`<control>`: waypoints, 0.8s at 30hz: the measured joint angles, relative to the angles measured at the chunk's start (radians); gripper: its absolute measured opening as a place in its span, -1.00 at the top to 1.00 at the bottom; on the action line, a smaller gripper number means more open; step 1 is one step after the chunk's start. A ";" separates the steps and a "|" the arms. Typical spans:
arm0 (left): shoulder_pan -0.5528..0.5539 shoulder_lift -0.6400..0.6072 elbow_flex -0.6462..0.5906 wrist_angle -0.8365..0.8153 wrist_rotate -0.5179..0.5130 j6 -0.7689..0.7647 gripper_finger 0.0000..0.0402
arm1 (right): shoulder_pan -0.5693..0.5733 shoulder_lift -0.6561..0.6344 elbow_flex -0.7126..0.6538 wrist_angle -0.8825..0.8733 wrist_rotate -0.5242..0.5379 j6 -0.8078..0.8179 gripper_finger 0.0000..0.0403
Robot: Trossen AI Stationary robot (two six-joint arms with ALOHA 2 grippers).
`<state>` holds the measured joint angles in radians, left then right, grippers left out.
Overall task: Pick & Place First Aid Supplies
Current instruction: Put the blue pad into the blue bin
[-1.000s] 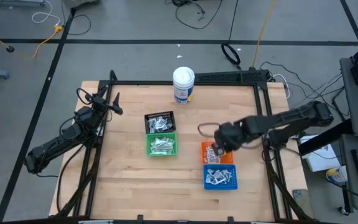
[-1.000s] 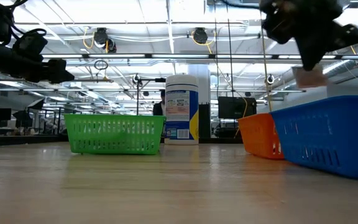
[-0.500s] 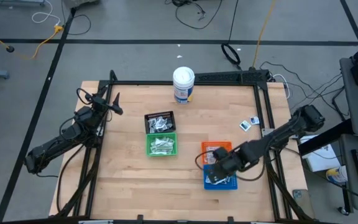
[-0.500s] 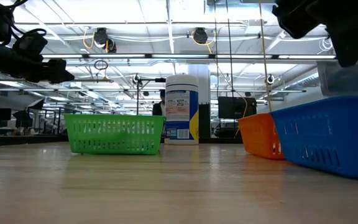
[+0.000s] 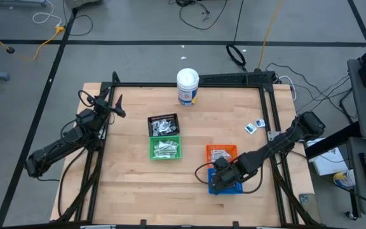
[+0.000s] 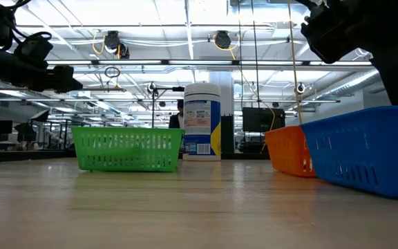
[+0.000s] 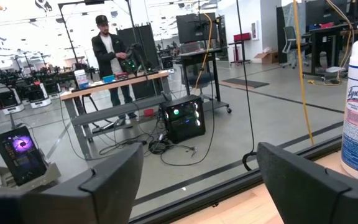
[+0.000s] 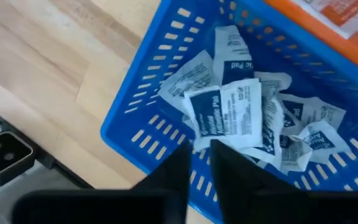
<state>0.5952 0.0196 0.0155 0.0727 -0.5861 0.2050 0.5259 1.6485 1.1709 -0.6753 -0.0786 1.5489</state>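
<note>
Over the blue basket [image 5: 229,183] at the near right of the table [image 5: 132,172], the right gripper [image 5: 217,180] hangs with its jaws nearly together. From its wrist view a white wipe packet [image 8: 224,117] with blue print sits just ahead of the tips, atop the heap of packets inside, long side running across the jaws; whether the tips pinch its edge or have let go I cannot tell. The left gripper [image 7: 197,180] waits far off at the table's left edge, jaws spread, holding nothing. More packets fill the orange basket [image 5: 222,154], green basket [image 5: 166,148] and black basket [image 5: 163,124]. From table height the right gripper is mostly cut off.
</note>
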 joint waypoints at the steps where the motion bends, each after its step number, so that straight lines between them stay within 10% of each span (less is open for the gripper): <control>1: 0.000 0.000 0.000 0.000 0.000 0.000 -0.57 | 0.000 0.000 0.000 0.004 0.000 -0.011 0.66; 13: 0.000 0.000 0.000 0.000 0.000 0.000 -0.58 | -0.081 -0.104 0.000 -0.050 0.104 -0.276 -0.26; 24: 0.000 0.000 0.000 0.000 0.000 0.000 -0.61 | -0.351 -0.215 0.000 -0.137 0.104 -0.645 -0.39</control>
<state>0.5953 0.0196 0.0158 0.0726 -0.5861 0.2050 0.1750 1.4332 1.1706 -0.8126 0.0257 0.9035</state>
